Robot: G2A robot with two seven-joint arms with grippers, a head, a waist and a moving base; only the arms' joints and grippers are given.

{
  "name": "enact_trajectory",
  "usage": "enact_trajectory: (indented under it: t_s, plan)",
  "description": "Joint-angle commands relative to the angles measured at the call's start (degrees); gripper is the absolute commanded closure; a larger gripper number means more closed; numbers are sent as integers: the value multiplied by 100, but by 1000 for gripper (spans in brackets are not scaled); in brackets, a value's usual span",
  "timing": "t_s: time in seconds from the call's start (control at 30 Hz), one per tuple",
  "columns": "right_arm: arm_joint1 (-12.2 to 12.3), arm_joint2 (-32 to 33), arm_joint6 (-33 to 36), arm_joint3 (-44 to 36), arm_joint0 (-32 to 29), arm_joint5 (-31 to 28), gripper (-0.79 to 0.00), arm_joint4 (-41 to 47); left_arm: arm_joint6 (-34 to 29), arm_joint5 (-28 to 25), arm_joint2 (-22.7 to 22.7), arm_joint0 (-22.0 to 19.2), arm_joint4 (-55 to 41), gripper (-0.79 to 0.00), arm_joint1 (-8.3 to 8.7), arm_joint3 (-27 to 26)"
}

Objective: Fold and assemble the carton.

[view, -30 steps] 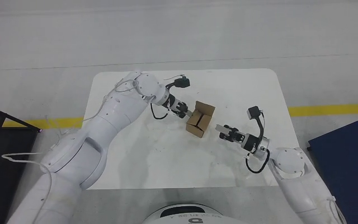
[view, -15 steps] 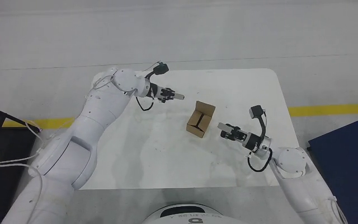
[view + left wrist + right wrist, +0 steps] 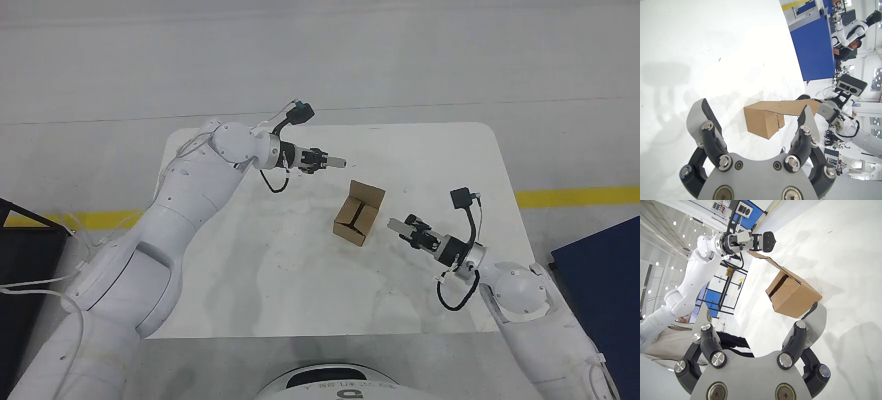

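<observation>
Top view: I logged left gripper [image 3: 338, 161] and right gripper [image 3: 398, 224] spread, empty, off the carton [image 3: 352, 220]; one-sided pushing on its raised flap [image 3: 368, 192] could skid it.

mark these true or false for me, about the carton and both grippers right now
1. The carton rests on the table, and neither gripper touches it. True.
2. The left gripper is shut on a carton flap. False: it is open and apart from the carton.
3. The right gripper is open. True.
4. The carton is fully closed. False: one flap sticks out and an opening shows beneath it.
</observation>
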Motion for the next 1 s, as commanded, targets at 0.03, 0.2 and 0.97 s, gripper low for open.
enact_trajectory:
  t_s: [0.03,0.2,0.97]
  plan:
    - [0,0,0,0,0,0,-785,-2,0,0,0,0,-1,-785,0,0]
    - [0,0,0,0,0,0,-785,-2,0,0,0,0,-1,-785,0,0]
    - [-163,-1178,-3046,36,-317,-322,-785,-5637,-65,-1780,-66,-55,-97,-785,-94,704]
